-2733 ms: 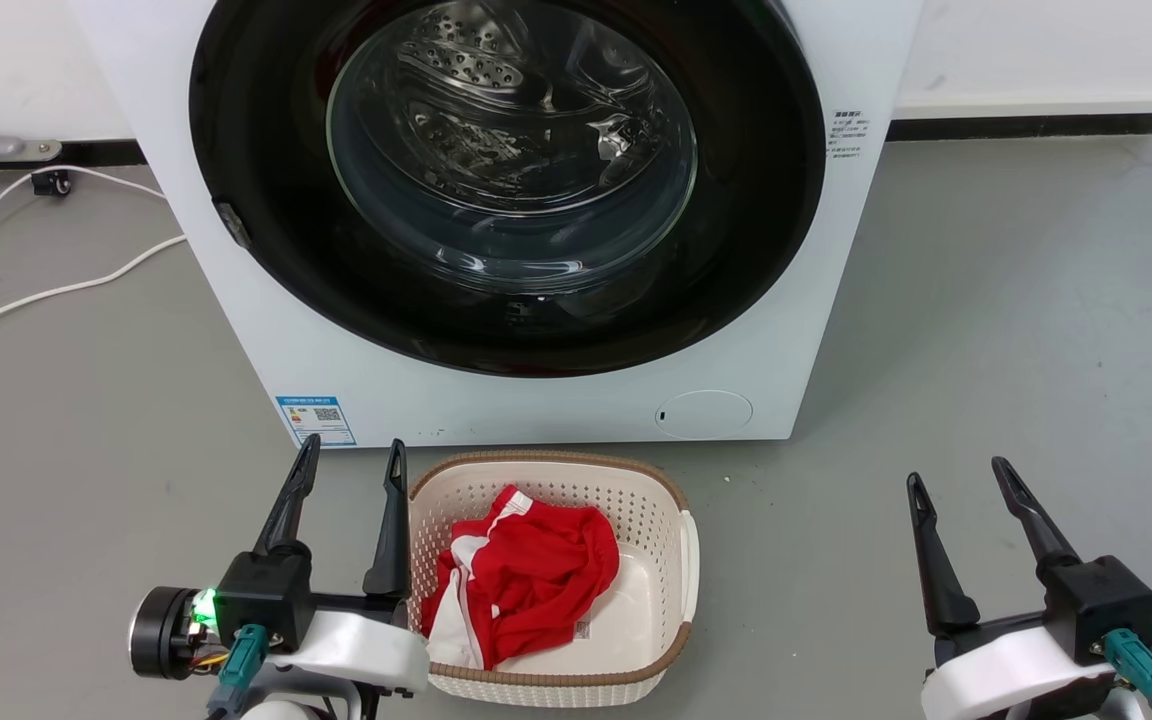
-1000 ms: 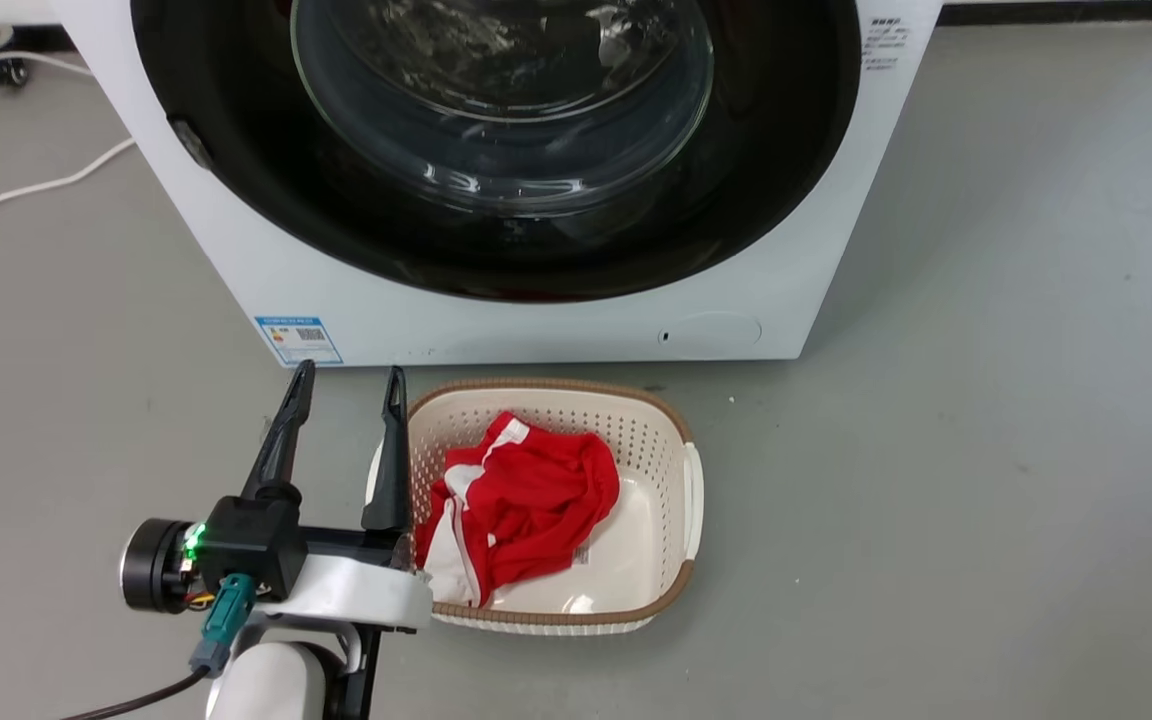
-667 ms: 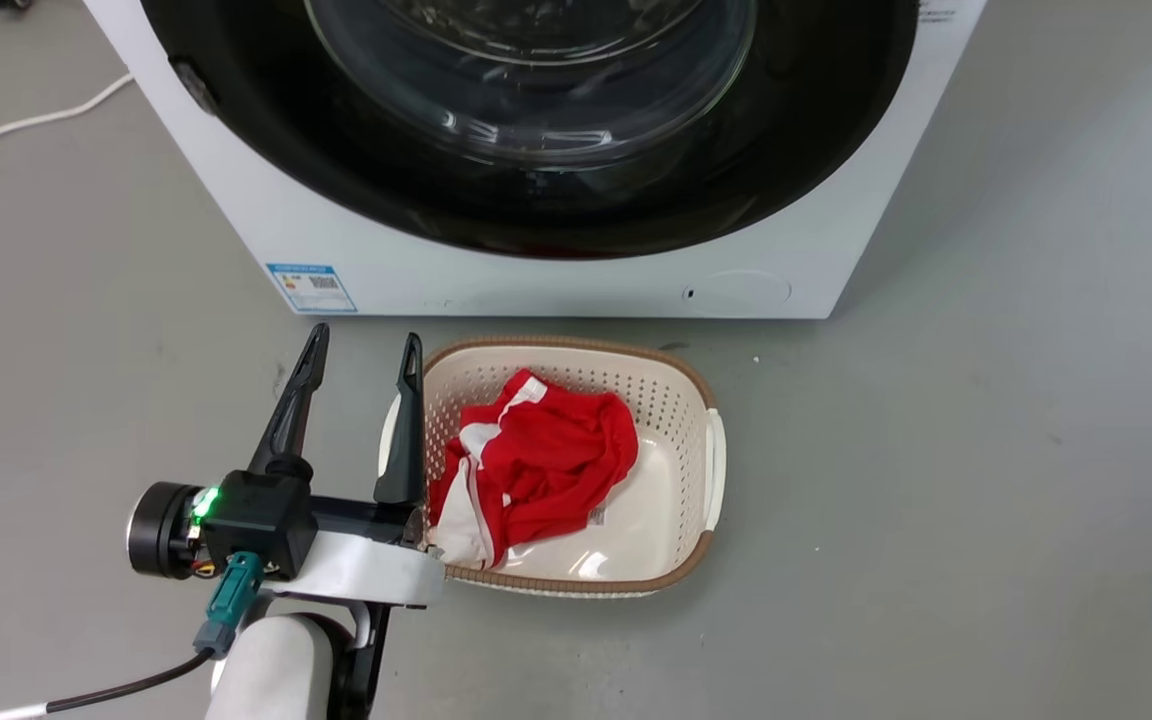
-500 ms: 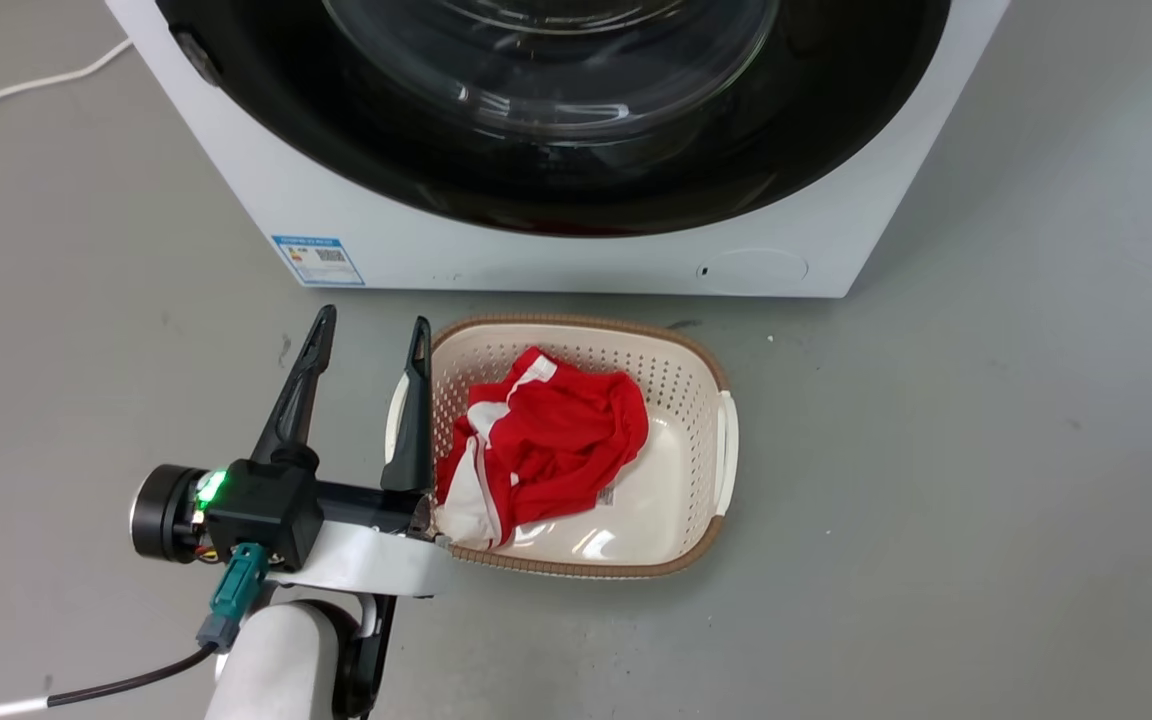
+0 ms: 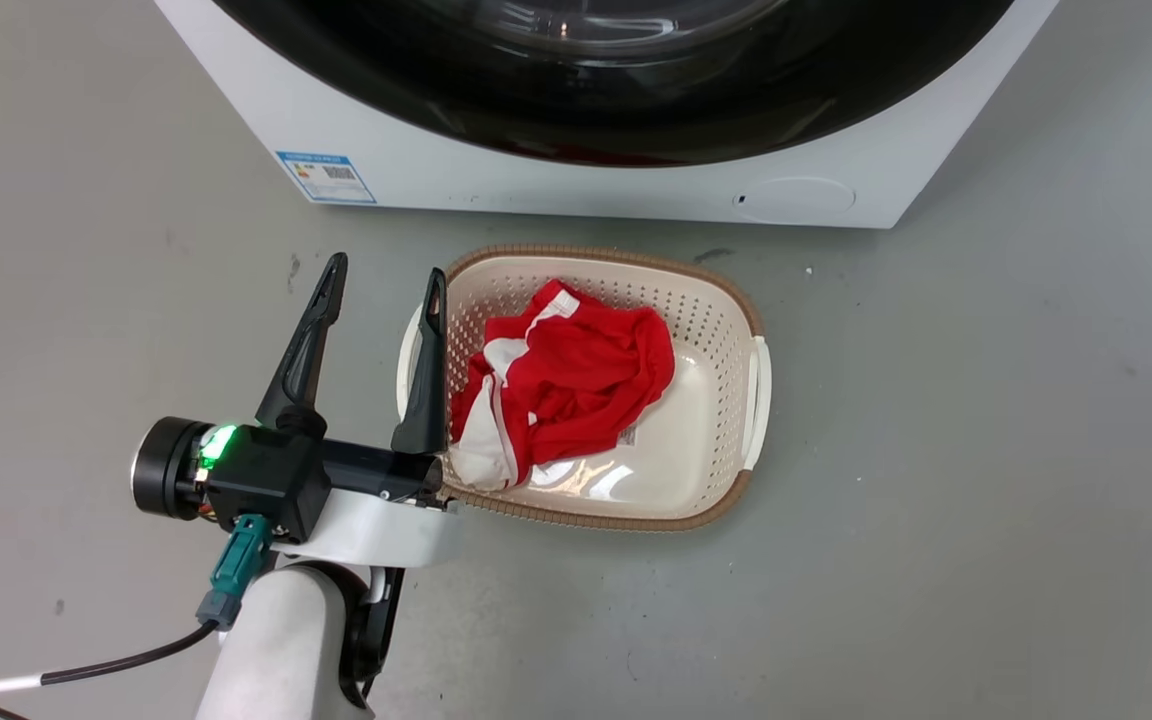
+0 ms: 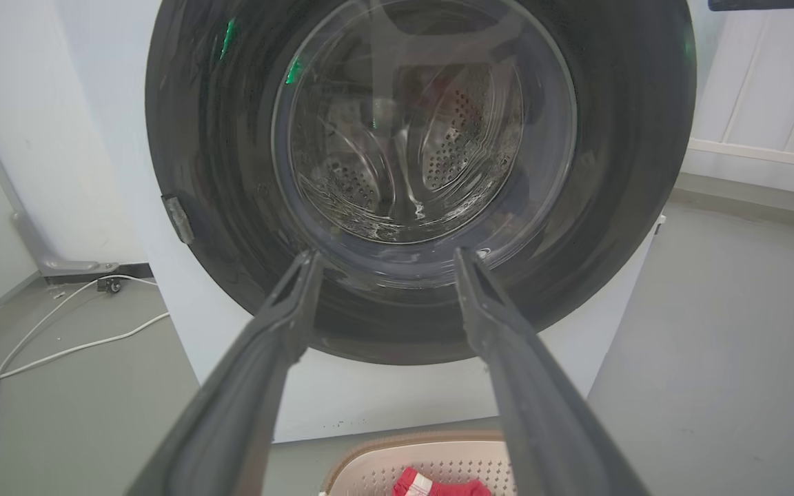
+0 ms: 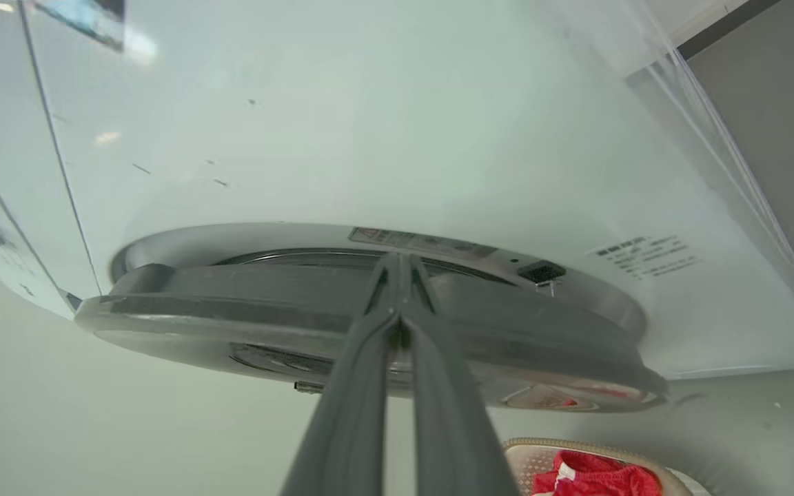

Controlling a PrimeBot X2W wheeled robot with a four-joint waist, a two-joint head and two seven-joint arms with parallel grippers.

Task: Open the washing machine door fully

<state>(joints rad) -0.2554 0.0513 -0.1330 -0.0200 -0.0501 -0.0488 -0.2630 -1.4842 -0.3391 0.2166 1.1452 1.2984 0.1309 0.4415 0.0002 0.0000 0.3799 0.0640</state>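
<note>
- One washing machine (image 5: 636, 190), white.
- One door (image 5: 616, 110) on its front, round and black, with one glass window (image 6: 424, 138) at the centre.
- One label sticker (image 5: 326, 177), blue, at the machine's lower corner.
- One round cap (image 5: 794, 194) on the machine's lower front.
- One basket (image 5: 726, 290) on the floor, with two white handles (image 5: 758, 400).
- One red garment (image 5: 576, 370) in the basket.
- Two tools, the left tool (image 5: 386, 270) and the right tool (image 7: 398, 269), each with two dark fingers, four in all.
- One green light (image 5: 219, 441) on the left tool's base.
- Two runs of white cable (image 6: 59, 355) on the floor; whether they are one cord cannot be told.
</note>
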